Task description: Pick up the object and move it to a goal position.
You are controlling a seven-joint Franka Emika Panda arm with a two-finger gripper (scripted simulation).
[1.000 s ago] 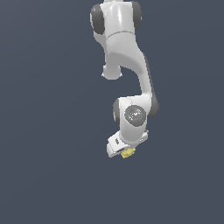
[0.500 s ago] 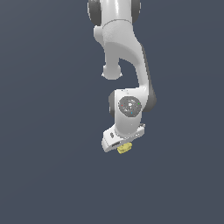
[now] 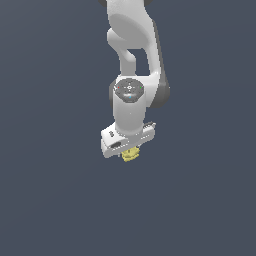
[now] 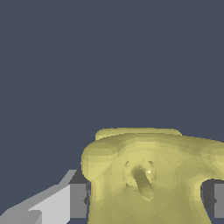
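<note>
Transport step in hand: the tool [image 3: 130, 151] grips the pale-yellow chunky object [image 3: 130, 155] between its fingers [image 4: 78, 200], beneath the wrist. Next move calls for steady carriage to goal, grip maintained.

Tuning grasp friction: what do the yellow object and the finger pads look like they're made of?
The object: pale-yellow, matte, evenly shaded with soft lumps and a small stub in its hollow; looks like moulded plastic or clay, but the render leaves that open. The pads: flat dark-grey faces, no gloss, possibly rubber. The gripper body is smooth white, plastic-looking.
</note>
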